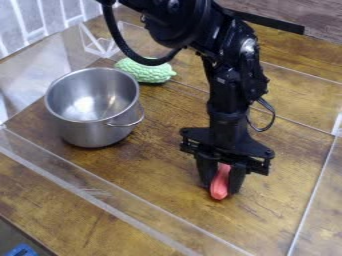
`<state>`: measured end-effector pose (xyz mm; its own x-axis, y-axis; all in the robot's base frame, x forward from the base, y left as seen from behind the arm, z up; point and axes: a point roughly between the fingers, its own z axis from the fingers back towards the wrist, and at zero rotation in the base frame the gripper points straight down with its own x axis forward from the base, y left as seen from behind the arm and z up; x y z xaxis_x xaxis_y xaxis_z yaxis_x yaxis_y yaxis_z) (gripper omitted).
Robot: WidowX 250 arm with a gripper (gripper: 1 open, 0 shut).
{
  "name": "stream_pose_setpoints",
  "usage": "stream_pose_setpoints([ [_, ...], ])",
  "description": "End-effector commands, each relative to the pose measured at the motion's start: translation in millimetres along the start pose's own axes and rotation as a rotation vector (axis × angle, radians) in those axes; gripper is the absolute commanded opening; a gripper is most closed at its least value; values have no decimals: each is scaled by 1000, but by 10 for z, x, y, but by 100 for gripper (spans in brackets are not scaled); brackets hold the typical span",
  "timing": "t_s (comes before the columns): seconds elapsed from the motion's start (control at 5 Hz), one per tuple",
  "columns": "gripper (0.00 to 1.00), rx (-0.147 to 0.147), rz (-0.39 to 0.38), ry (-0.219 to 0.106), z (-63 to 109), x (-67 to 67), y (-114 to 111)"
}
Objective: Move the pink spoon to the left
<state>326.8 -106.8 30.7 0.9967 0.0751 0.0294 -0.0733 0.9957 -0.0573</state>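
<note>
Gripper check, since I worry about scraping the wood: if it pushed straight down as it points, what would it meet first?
The black gripper, shut on the pink plastic-handled spoon, would probably press straight into the brown wooden table.

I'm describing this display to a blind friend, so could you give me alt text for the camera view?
A black robot arm's gripper points straight down, its fingers shut on a small spoon with a pinkish-red plastic handle lying on a brown wooden table. To the left stands an empty round steel pot, with a bumpy green object behind it.
</note>
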Motion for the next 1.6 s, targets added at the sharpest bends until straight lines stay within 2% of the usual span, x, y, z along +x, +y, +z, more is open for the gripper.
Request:
stream_pose_setpoints([
  [0.0, 0, -3, -7, -45, 321, 117, -17],
  [0.4, 0, 51, -5, -74, 940, 238, 37],
  [0.6, 0, 83, 11, -86, 1241, 247, 144],
  [0.8, 0, 100, 26, -109, 1415, 192, 273],
  [1.2, 0, 117, 60, -136, 1300, -196, 552],
  [1.4, 0, 119, 51, -158, 1272, -44, 421],
])
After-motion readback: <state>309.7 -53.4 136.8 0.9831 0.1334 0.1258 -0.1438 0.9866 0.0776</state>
